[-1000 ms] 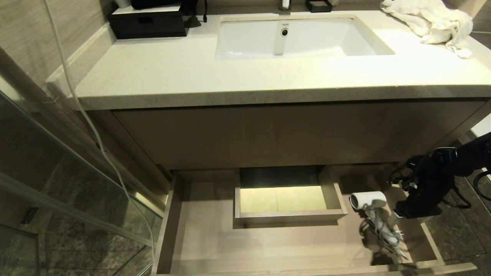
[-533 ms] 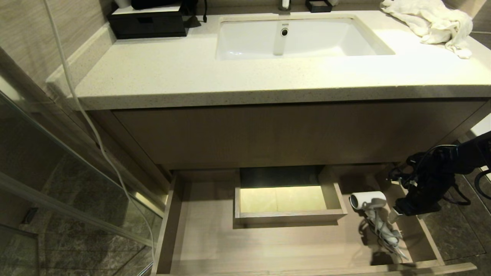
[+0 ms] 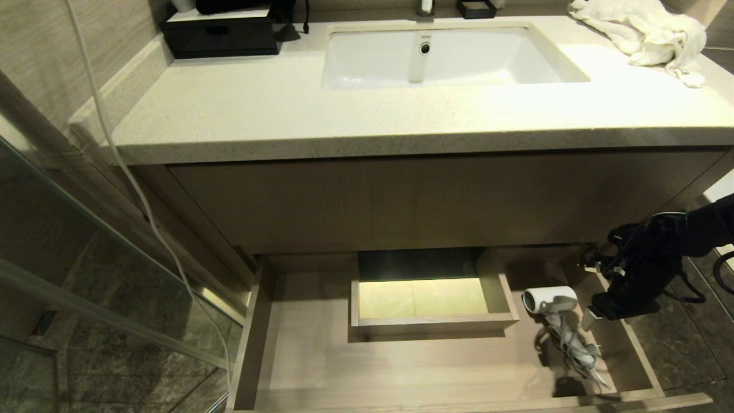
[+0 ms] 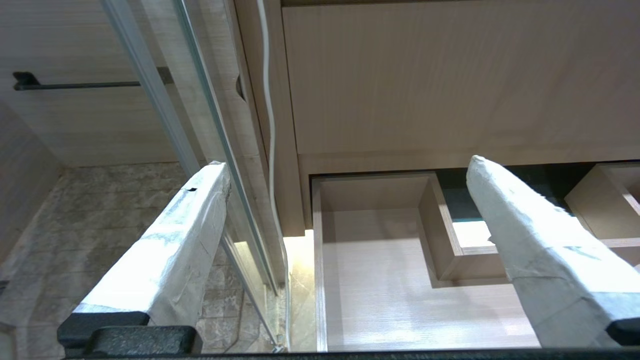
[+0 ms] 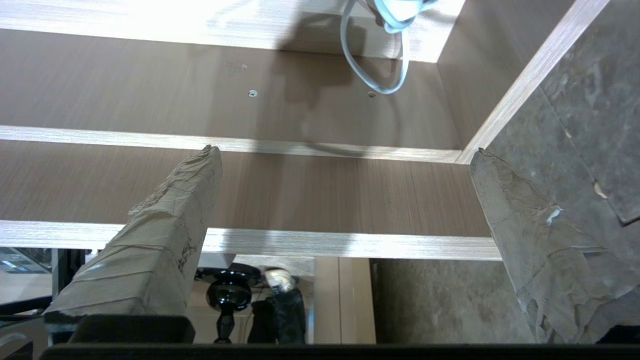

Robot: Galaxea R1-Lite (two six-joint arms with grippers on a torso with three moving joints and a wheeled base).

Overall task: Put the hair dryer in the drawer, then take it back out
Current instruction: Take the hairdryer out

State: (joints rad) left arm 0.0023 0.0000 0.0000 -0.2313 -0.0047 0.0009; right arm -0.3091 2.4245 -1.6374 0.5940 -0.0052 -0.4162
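The hair dryer (image 3: 550,299) lies on the floor of the pulled-out drawer (image 3: 373,367), near its right end, barrel toward the boxed notch (image 3: 430,324) and white cord bundled along the handle. My right gripper (image 3: 599,321) hangs open just right of the dryer, over the drawer's right side wall, touching nothing. In the right wrist view the right gripper (image 5: 345,155) frames the drawer's front wall (image 5: 325,190), with a loop of the cord (image 5: 375,75) beyond the fingertips. My left gripper (image 4: 350,165) is open and idle, facing the drawer's left part (image 4: 400,280).
Above the drawer stands the vanity panel (image 3: 436,195) under a stone counter with a sink (image 3: 367,57), a white towel (image 3: 648,28) and a black box (image 3: 223,34). A white cable (image 3: 143,201) hangs at the left beside a glass panel (image 3: 86,269).
My right gripper has crept slightly upward beside the drawer's right wall. The hair dryer lies where it was.
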